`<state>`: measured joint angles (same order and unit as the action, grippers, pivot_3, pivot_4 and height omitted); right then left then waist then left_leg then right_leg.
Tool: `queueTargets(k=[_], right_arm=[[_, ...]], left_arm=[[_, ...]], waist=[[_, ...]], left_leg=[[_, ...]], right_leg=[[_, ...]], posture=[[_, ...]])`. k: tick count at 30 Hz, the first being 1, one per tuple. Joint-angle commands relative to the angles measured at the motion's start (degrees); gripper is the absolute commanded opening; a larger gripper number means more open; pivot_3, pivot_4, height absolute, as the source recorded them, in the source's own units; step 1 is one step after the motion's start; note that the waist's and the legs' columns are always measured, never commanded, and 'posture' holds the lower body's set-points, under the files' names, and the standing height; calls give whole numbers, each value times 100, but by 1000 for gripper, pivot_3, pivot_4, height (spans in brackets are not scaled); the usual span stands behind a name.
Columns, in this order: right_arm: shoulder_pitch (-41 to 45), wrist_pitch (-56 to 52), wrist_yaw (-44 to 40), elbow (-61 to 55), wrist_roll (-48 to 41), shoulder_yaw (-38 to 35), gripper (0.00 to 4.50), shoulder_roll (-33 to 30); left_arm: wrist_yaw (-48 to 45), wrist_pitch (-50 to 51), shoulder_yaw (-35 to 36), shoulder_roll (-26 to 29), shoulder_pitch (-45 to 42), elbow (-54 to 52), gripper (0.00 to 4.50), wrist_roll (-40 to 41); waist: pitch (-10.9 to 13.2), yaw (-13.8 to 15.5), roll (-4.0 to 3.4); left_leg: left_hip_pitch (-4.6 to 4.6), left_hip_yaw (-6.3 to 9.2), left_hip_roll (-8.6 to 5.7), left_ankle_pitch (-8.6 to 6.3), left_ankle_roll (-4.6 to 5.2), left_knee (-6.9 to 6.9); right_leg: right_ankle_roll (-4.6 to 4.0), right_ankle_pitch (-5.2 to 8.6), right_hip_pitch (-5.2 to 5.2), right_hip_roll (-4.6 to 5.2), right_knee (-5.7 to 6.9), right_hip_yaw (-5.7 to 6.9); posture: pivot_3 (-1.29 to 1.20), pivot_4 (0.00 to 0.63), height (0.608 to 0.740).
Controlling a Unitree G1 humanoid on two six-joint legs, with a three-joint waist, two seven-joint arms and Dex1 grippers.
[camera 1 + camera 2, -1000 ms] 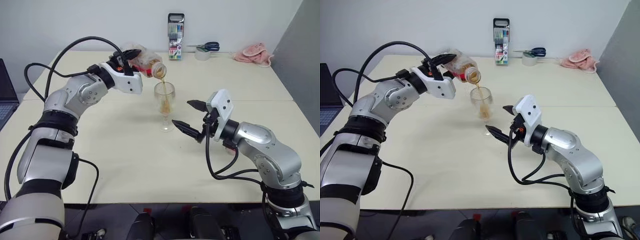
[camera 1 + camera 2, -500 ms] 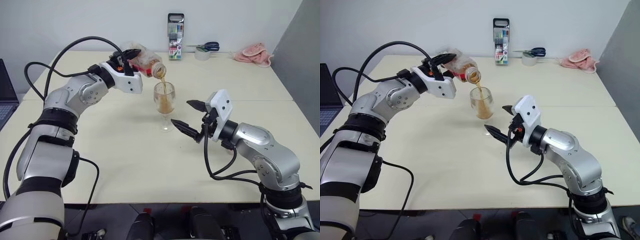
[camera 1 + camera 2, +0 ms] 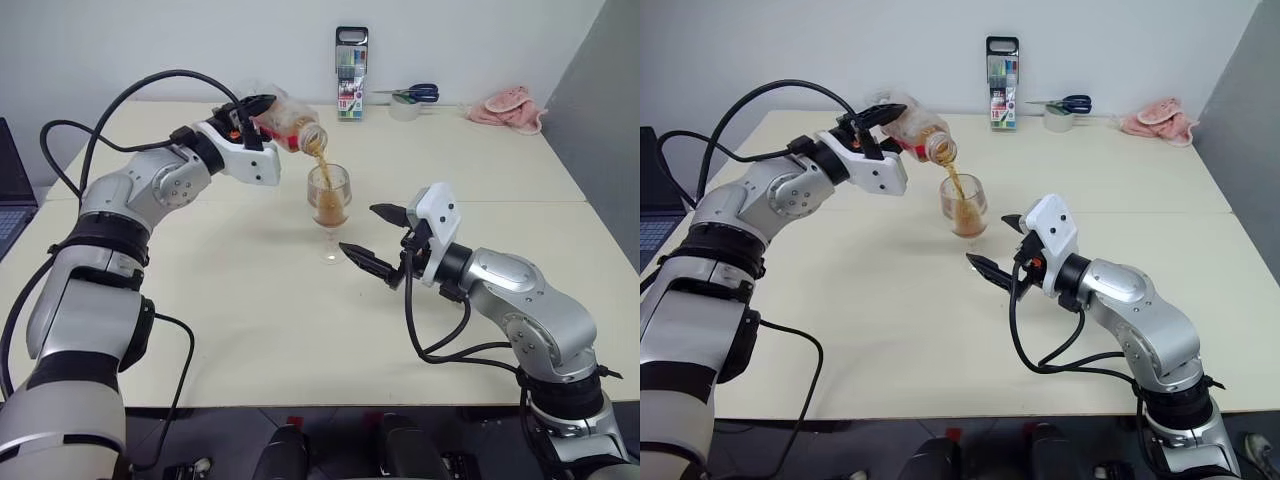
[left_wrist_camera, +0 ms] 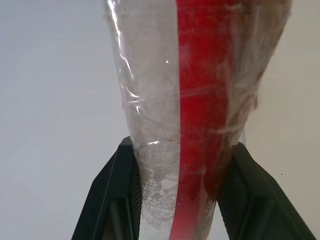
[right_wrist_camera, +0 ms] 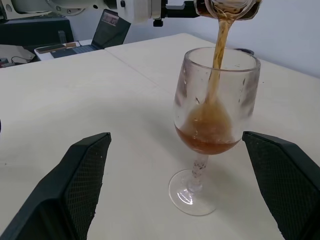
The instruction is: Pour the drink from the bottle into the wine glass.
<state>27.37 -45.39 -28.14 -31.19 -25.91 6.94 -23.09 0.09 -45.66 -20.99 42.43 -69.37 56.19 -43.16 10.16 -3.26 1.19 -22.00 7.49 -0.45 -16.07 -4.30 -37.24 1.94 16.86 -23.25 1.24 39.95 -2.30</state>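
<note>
1. Head views: the left gripper [image 3: 252, 112] has its jaws clamped on the small clear plastic bottle with a red label strip [image 3: 290, 127], tilted over the clear stemmed wine glass [image 3: 329, 205] on the cream worktop [image 3: 250, 300].
2. Left wrist view: black fingers [image 4: 107, 200] flank the bottle.
3. Right wrist view: amber-red drink [image 5: 220, 42] streams into the glass, between the right gripper's [image 3: 380, 240] wide, empty jaws.
</note>
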Motion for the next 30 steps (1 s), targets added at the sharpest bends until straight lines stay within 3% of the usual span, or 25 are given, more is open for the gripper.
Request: queueTargets(k=[1,30], right_arm=[[31,58,42,-203,-31,-36,4500,32],[46,30,101,-215,-42,-33,4500,76]], left_arm=[[199,-51,27,119,-257,-20,1636,1],[400,-112,-90,155,-412,124,1636,-152]], waist=[[0,0,0],[0,-1,0]], left_leg=[[1,0,0,0,0,0],[0,-1,0,0,0,-3]], right_leg=[[0,0,0,0,0,0],[0,0,0,0,2,0]], posture=[[0,150,740],[0,150,740]])
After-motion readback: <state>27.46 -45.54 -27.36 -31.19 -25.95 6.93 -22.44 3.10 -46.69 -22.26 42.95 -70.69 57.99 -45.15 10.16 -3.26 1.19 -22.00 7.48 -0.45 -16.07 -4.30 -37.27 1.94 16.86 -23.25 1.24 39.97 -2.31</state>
